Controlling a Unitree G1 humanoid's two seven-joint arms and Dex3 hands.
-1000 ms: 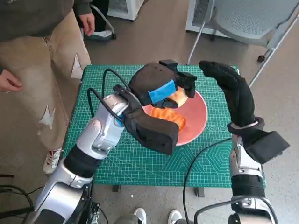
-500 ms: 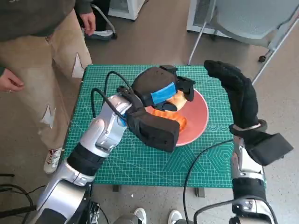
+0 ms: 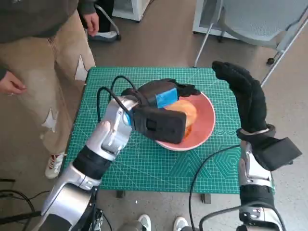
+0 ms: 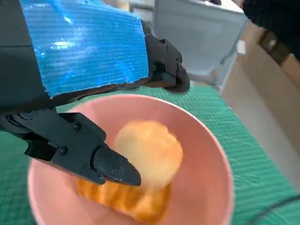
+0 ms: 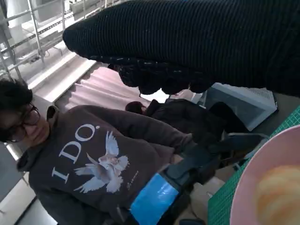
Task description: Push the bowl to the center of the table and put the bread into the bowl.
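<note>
The pink bowl (image 3: 204,126) sits on the green mat (image 3: 144,163), a little right of the middle. The golden bread (image 3: 185,111) lies inside it, pale and round on top (image 4: 149,152), against the pink wall (image 4: 206,154). My left hand (image 3: 161,96), with blue tape on its back, hovers over the bowl's left half with its fingers (image 4: 108,165) spread on either side of the bread, not gripping it. My right hand (image 3: 245,96) stands raised beside the bowl's right rim, fingers extended, holding nothing. The right wrist view shows the bowl (image 5: 262,164), the bread (image 5: 277,190) and the glove (image 5: 187,42).
A person in beige trousers (image 3: 43,72) stands close to the table's left edge; the same person's sweater (image 5: 93,159) shows in the right wrist view. A grey chair (image 3: 260,19) stands behind the table at the right. A black cable (image 3: 103,96) loops over my left forearm.
My left hand has turned and dropped lower over the bowl, and its fingers have parted from the bread, which now lies in the bowl. The right hand has barely moved.
</note>
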